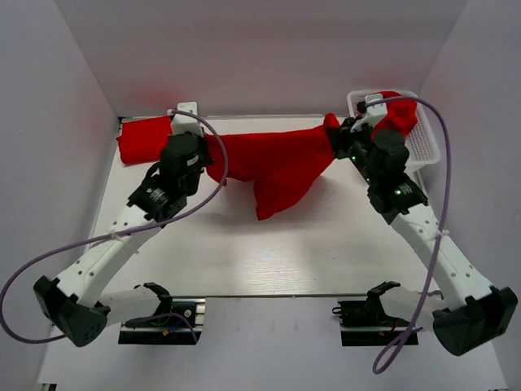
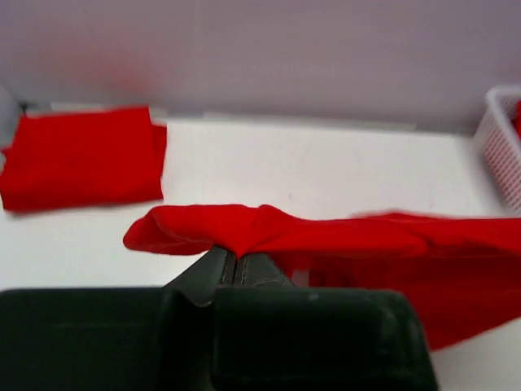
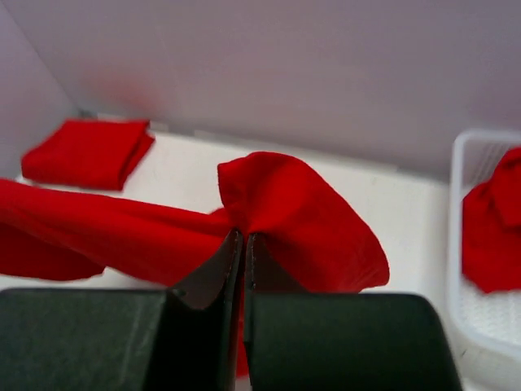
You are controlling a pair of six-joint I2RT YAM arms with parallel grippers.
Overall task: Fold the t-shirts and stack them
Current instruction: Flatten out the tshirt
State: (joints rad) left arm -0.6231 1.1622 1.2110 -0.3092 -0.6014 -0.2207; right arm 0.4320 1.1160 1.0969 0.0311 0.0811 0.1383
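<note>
One red t-shirt (image 1: pixel 281 163) hangs stretched between both grippers above the back of the table, its middle hanging clear of the tabletop. My left gripper (image 2: pixel 234 254) is shut on the shirt's left end (image 2: pixel 342 236). My right gripper (image 3: pixel 243 236) is shut on its right end (image 3: pixel 301 212), near the basket. In the top view the left gripper (image 1: pixel 207 148) and right gripper (image 1: pixel 335 135) are mostly hidden under their wrists. A folded red t-shirt (image 1: pixel 145 138) lies at the back left corner. Another red t-shirt (image 1: pixel 400 114) lies crumpled in the basket.
A white mesh basket (image 1: pixel 423 142) stands at the back right corner against the wall. White walls close in the table at the back and both sides. Purple cables loop from each arm over the near table edge.
</note>
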